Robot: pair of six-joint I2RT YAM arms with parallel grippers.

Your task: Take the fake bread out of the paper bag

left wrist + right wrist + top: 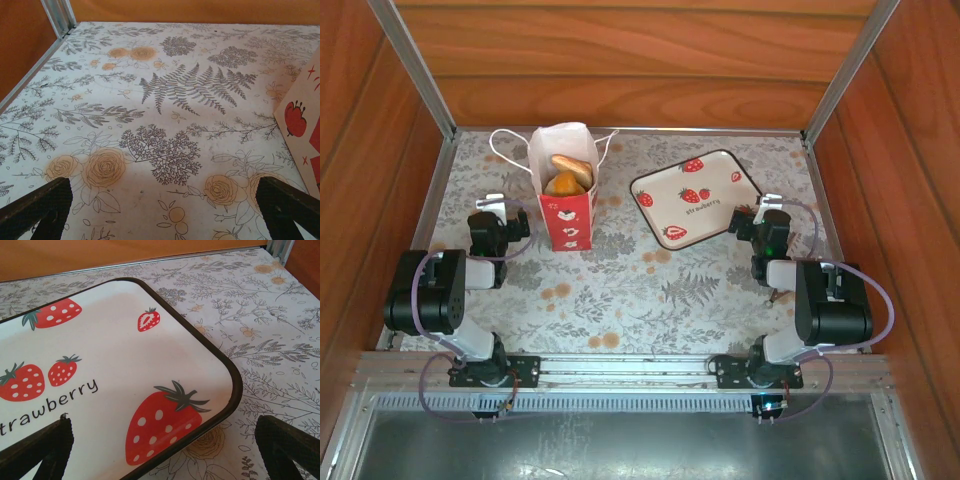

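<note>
While both pairs of fingers point(45, 210) stand spread wide with nothing between them, the left gripper point(498, 222) hovers just left of the paper bag point(567, 205), and the right gripper point(760, 222) sits well to the bag's right, beyond the strawberry tray point(670, 190). The fake bread point(568, 172) sits inside the bag, golden tops showing at its open mouth; standing upright, the bag leaves that mouth reachable from above. The tray beside the bag looks set to receive the pieces. Both arms are folded back, elbows raised near their bases, wrists aimed forward over the table point(650, 285).
</note>
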